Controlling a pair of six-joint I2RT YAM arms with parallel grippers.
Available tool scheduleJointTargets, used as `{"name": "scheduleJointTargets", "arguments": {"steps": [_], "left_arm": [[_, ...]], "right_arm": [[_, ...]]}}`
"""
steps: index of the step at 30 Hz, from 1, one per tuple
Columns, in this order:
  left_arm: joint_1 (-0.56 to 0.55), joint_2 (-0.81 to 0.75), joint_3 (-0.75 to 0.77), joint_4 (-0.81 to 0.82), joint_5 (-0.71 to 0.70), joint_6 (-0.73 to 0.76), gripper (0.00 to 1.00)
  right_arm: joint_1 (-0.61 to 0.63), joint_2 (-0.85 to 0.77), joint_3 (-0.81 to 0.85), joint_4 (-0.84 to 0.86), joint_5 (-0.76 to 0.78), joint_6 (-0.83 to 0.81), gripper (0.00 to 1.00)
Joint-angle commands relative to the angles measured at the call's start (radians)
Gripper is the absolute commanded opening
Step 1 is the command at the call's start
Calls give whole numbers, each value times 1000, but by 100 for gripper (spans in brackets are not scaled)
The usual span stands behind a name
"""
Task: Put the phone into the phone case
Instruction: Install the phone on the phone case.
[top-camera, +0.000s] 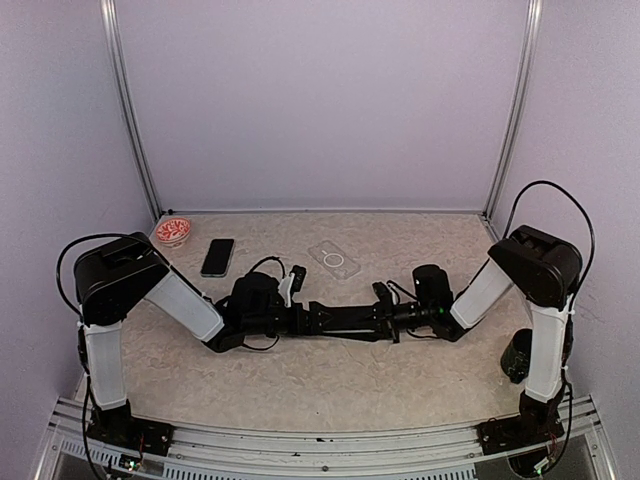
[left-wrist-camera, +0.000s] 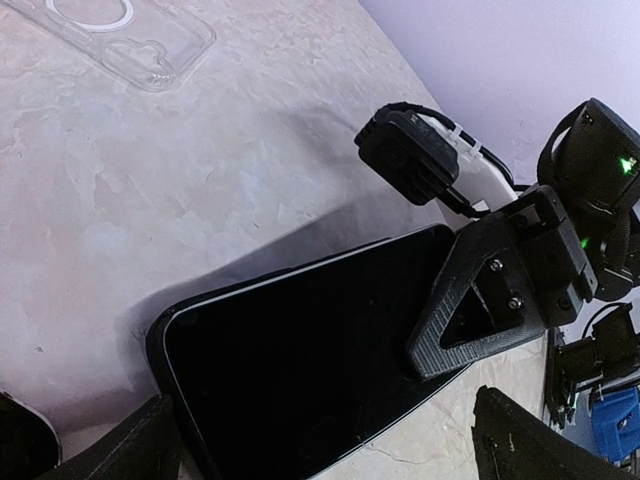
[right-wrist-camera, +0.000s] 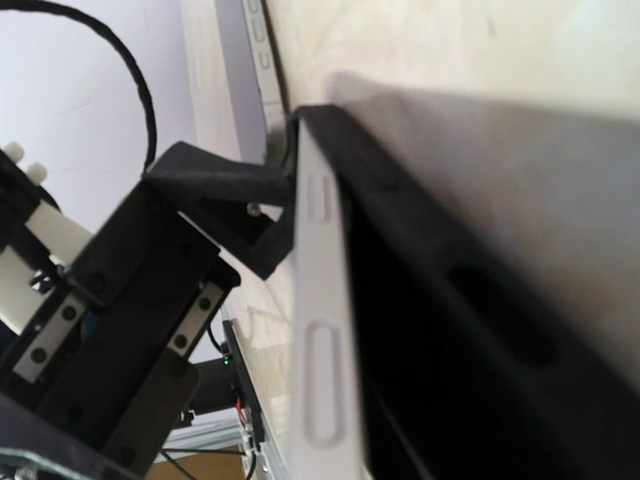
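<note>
Near table edge: rail (top-camera: 320, 440) with both arm bases bolted to it, left base at the left corner and right base at the right corner.
Table (top-camera: 300, 385): pale mottled top; both arms reach inward over it and meet at its middle.
Phone (left-wrist-camera: 300, 360): mid-table, between the two grippers, screen dark, long axis running left to right. It is carried just off the surface and casts a shadow on the table beneath it.
In the way: the two wrists and their cables crowd both ends of the phone. The right wrist camera (left-wrist-camera: 410, 155) sits just beyond the gripped end.
Right gripper (top-camera: 385, 312): fingers (left-wrist-camera: 480, 300) clamped narrow on the phone's right end. The right wrist view shows one finger of the left gripper at the phone's far end.
Left gripper (top-camera: 300, 300): fingers (left-wrist-camera: 130, 440) spread to full width, one on either side of the phone's left end. Contact with the phone cannot be told.
Case (top-camera: 335, 260): clear, flat on the table, beyond the phone and apart from it.
Second phone (top-camera: 217, 257): dark, flat on the table, left of the case and apart from it.
Bowl (top-camera: 173, 231): small, red and white, at the far left corner, just beyond the second phone.
</note>
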Motion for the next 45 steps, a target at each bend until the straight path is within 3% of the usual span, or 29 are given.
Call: {"name": "scheduleJointTargets", "arguments": {"steps": [1, 14, 35, 45], "left_arm": [[-22, 24, 21, 10, 94, -8, 99], [-18, 14, 4, 12, 83, -5, 99], [16, -108, -102, -4, 37, -16, 99], [25, -92, -92, 26, 72, -24, 99]], "right_arm": [[32, 28, 58, -58, 38, -26, 0], [40, 15, 53, -84, 28, -66, 0], [15, -74, -9, 138, -16, -56, 0], [14, -113, -34, 194, -46, -71, 0]]}}
